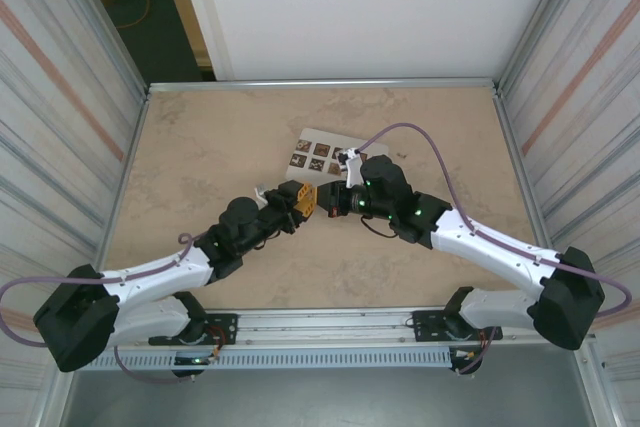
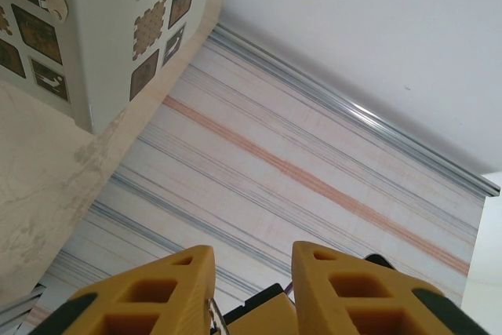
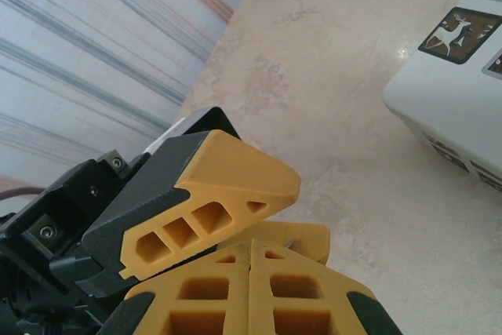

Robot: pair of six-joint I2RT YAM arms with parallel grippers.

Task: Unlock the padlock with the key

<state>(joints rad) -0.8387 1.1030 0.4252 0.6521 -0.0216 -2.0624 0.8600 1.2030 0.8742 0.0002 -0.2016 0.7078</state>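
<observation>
My two grippers meet tip to tip at the table's middle in the top view, left gripper (image 1: 303, 199) and right gripper (image 1: 331, 204). In the right wrist view my right gripper (image 3: 251, 247) has its yellow fingers pressed tight together. A small metal sliver, the key (image 3: 289, 243), shows beside its tips, against the left gripper's fingers (image 3: 223, 174). In the left wrist view my left gripper (image 2: 252, 260) keeps a gap between its fingers. The right gripper's yellow finger (image 2: 267, 315) and a thin metal wire (image 2: 210, 310) lie in that gap. The blue padlock is hidden.
A white box with dark patterned squares (image 1: 325, 152) stands just behind the grippers, close to both (image 2: 102, 45) (image 3: 455, 107). Striped metal walls (image 1: 560, 97) fence the beige table (image 1: 200, 147) on the left and the right, a plain white wall at the back.
</observation>
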